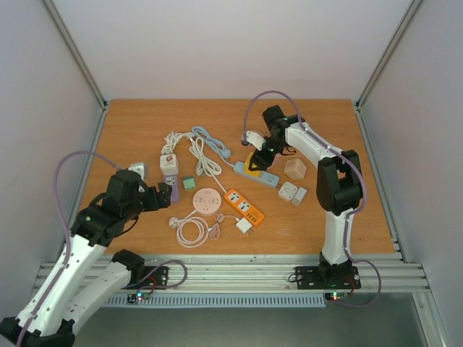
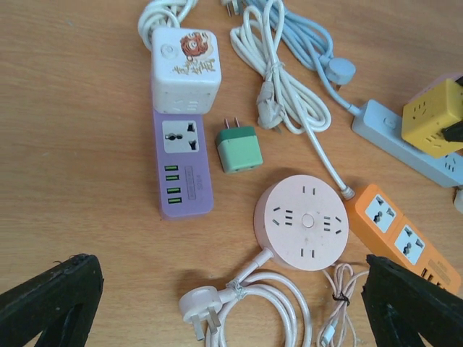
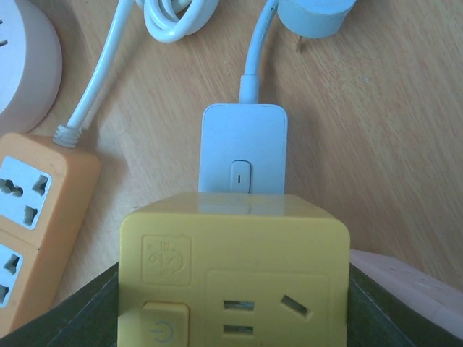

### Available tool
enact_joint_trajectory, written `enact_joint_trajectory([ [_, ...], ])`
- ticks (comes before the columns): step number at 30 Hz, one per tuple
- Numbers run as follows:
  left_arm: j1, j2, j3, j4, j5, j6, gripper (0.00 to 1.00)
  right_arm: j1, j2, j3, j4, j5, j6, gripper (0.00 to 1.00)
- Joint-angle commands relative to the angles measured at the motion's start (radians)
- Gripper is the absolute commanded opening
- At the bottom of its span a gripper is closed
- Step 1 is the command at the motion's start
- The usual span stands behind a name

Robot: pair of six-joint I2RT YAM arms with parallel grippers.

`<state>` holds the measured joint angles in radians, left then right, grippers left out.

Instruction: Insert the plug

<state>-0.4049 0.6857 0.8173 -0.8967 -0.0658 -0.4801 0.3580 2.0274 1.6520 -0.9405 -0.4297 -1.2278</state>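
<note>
Right gripper [image 3: 233, 318] is holding the yellow cube plug [image 3: 233, 275] over the pale blue strip [image 3: 243, 148].

The cube is sitting squarely between the jaws, which are standing about half open and pressing on its two sides. It is showing a power button and a socket face up toward the wrist, with its pins hidden underneath, so I can't tell whether they are entering the strip yet. It is hanging right over the strip, just behind the switch end, its edges running in line with it. To my eye, doing this well is going to mean keeping the cube level, lining the hidden pins up with the socket holes and pressing straight down without twisting. Toward the left arm's side of the strip, the orange strip [image 3: 36, 210] is lying close by. Well beyond that, the left gripper [image 2: 231, 303] is hovering wide open, holding nothing.
</note>
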Motion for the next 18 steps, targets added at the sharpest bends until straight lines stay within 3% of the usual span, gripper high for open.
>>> enact_joint_trajectory([
  [1, 0.004, -0.034, 0.008, -0.003, -0.049, 0.027, 0.98, 0.001, 0.038, -0.03, 0.021, 0.011, 0.02, 0.26],
  [8, 0.004, -0.009, -0.012, 0.015, -0.042, 0.038, 0.98, 0.041, 0.043, -0.111, 0.139, 0.076, 0.075, 0.27],
  [18, 0.003, -0.01, -0.021, 0.025, -0.037, 0.04, 0.99, 0.114, 0.095, 0.023, 0.272, 0.189, 0.467, 0.32],
])
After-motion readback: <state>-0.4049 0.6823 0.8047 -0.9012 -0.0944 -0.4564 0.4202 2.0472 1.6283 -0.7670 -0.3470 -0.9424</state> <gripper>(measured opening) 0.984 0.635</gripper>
